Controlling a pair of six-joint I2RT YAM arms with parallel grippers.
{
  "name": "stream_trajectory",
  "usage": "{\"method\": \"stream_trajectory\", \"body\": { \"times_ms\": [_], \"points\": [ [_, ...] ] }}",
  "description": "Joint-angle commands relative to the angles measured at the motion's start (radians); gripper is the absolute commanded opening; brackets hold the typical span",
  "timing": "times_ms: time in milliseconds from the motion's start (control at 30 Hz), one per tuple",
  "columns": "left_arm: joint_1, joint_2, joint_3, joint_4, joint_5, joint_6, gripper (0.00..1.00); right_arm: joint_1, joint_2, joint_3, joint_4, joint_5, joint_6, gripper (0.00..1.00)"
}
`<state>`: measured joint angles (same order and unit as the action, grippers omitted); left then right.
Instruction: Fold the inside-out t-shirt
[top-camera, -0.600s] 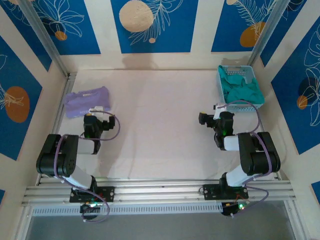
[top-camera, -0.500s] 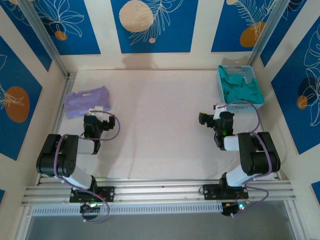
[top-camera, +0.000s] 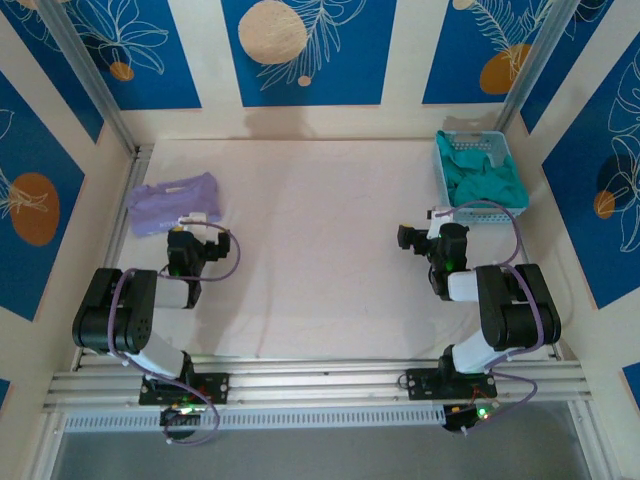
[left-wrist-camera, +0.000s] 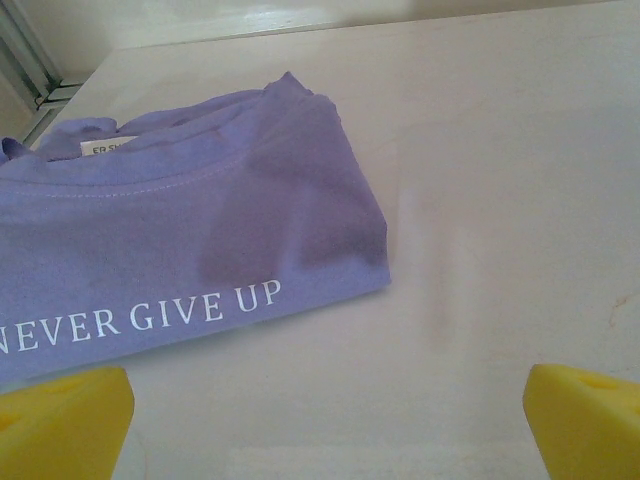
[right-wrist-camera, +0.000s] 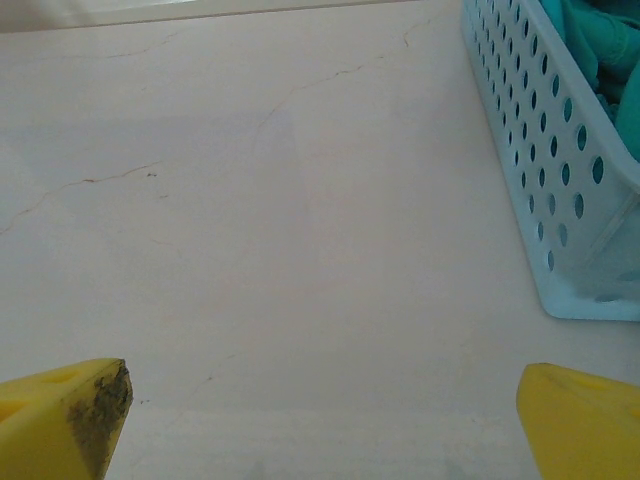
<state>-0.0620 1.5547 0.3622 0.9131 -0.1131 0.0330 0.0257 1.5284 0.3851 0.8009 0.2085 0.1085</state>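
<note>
Well, nothing is gripped at this moment: the left gripper (left-wrist-camera: 322, 425) has its yellow fingertips spread wide at the two lower corners of its wrist view, with bare table (top-camera: 320, 260) between them, and the right gripper (right-wrist-camera: 320, 420) is just as wide open and also empty. The inside-out t-shirt (top-camera: 486, 181) lies bunched up in the pale blue basket (right-wrist-camera: 560, 170) at the upper right of the overhead view, so I judge the folding has not begun. The basket stands just beyond the right gripper, a little to its right. The folded lavender shirt (left-wrist-camera: 190, 235) with the words "NEVER GIVE UP" lies at the middle left, directly in front of the left gripper. I see several risks from here. The basket looks light, so pulling the crumpled shirt out with one gripper could drag or tip it. A finger could also catch in the holes of the basket wall. The left gripper, being so near, could disturb the lavender shirt by mistake.
</note>
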Motion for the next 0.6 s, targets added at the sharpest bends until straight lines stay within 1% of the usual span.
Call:
{"method": "stream_trajectory", "body": {
  "times_ms": [0,200,233,267,300,333,367,400,433,467,500,533,567],
  "points": [
    [-0.006,0.002,0.004,0.03,-0.01,-0.01,1.0,-0.006,-0.005,0.017,0.037,-0.009,0.013,0.99],
    [-0.007,-0.006,0.002,0.033,-0.012,-0.011,1.0,-0.007,-0.009,0.017,0.036,-0.011,0.01,0.99],
    [-0.007,-0.032,0.008,0.003,-0.019,-0.012,1.0,0.002,-0.032,0.028,-0.002,0.008,0.008,0.99],
    [-0.007,-0.082,0.03,-0.075,-0.025,-0.014,1.0,0.021,-0.079,0.041,-0.06,0.055,0.001,0.99],
    [-0.007,-0.128,0.061,-0.173,-0.039,-0.017,1.0,0.032,-0.123,0.055,-0.122,0.077,-0.003,0.99],
    [-0.006,-0.19,0.11,-0.311,-0.051,-0.026,1.0,0.048,-0.184,0.069,-0.186,0.086,-0.016,0.99],
    [-0.006,-0.246,0.163,-0.441,-0.066,-0.082,1.0,0.076,-0.25,0.073,-0.23,0.124,-0.019,1.0],
    [-0.005,-0.287,0.196,-0.518,-0.049,-0.127,1.0,0.093,-0.309,0.078,-0.267,0.125,0.001,1.0],
    [-0.005,-0.325,0.219,-0.562,0.02,-0.151,1.0,0.109,-0.387,0.101,-0.336,0.092,0.022,1.0],
    [-0.007,-0.361,0.24,-0.591,0.104,-0.187,1.0,0.135,-0.456,0.143,-0.428,0.105,0.023,0.98],
    [-0.008,-0.385,0.258,-0.611,0.146,-0.231,1.0,0.161,-0.499,0.187,-0.503,0.15,0.01,0.98],
    [-0.01,-0.404,0.284,-0.64,0.186,-0.294,1.0,0.181,-0.531,0.243,-0.581,0.233,-0.001,0.98],
    [-0.018,-0.41,0.318,-0.677,0.217,-0.338,1.0,0.163,-0.533,0.317,-0.672,0.3,0.014,0.99]
  ]
}}
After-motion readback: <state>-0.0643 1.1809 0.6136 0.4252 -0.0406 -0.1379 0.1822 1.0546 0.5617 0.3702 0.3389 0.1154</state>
